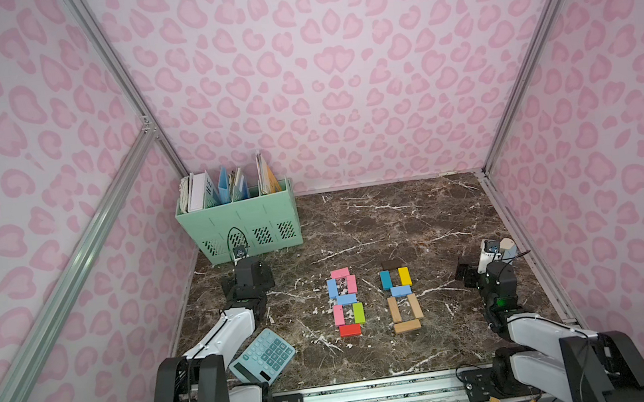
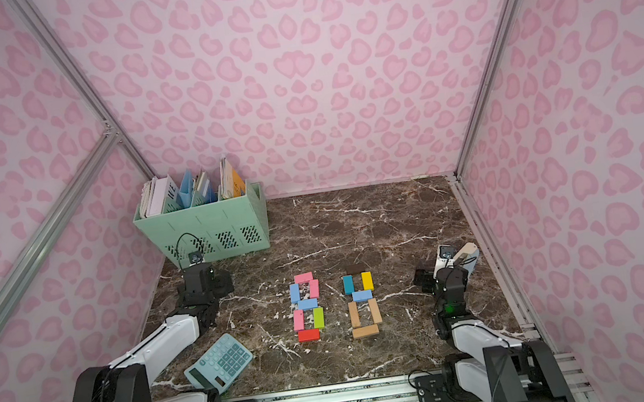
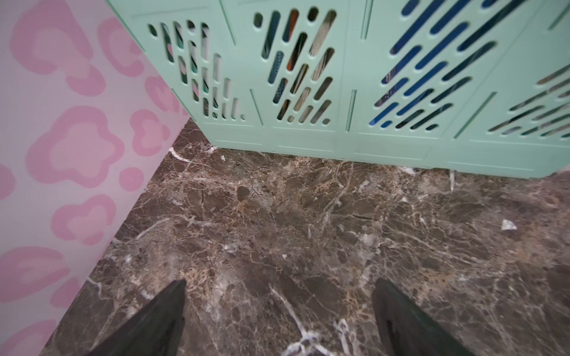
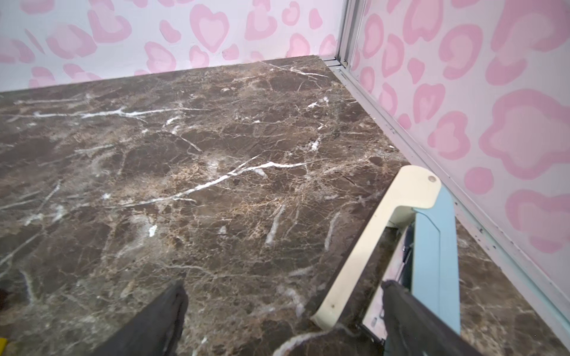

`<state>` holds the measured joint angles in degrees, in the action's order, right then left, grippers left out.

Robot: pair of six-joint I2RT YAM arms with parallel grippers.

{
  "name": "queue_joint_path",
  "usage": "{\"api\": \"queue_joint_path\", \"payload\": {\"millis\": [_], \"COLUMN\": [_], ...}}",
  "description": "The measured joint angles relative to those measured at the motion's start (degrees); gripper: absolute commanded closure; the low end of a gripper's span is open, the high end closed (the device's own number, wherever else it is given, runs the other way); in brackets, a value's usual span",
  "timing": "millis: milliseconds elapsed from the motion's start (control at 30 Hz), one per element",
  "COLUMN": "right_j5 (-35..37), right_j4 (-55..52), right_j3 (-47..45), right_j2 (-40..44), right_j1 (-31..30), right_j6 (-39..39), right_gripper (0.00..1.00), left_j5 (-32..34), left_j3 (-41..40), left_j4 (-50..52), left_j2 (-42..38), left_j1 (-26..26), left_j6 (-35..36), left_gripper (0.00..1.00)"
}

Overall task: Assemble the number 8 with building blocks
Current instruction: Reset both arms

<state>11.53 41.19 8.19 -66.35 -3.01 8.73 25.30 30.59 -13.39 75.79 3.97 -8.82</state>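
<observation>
The building blocks lie flat mid-table as two figure-eight shapes in both top views. One shape (image 1: 345,301) (image 2: 306,306) is made of pink, light blue, green and red blocks. To its right, the other (image 1: 401,296) (image 2: 361,300) has a dark brown top, teal, yellow and light blue blocks, and bare wood below. My left gripper (image 3: 280,283) (image 1: 242,264) is open over bare marble at the back left, far from the blocks. My right gripper (image 4: 285,285) (image 1: 480,264) is open at the right, holding nothing.
A mint file holder (image 1: 239,224) (image 3: 339,92) with papers stands just ahead of the left gripper. A light-blue calculator (image 1: 262,357) lies by the left arm. A cream and light-blue stapler-like tool (image 4: 410,215) (image 1: 508,248) sits by the right gripper's fingertip, near the right wall rail (image 4: 401,132).
</observation>
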Motion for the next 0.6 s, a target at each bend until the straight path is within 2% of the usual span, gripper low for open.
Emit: {"api": "queue_joint_path", "payload": {"millis": [300,600], "right_j5": [-2.4,-10.0], "right_j4": [16.9,21.2], "right_j3": [2.8,5.7], "right_j2": [-10.7,-15.0], "right_j1": [0.5,5.6], "right_j6": [-6.2,-6.8], "right_gripper": [0.01,0.01], "left_j5": [-4.1,-8.8], "left_j3": [-2.3,-3.1], "left_j4": [-14.2,-22.5], "left_j2": [5.9,11.2], "left_j1": [-0.8,-2.0], "left_j6": [3.0,4.7], "left_gripper": [0.02,0.01]}}
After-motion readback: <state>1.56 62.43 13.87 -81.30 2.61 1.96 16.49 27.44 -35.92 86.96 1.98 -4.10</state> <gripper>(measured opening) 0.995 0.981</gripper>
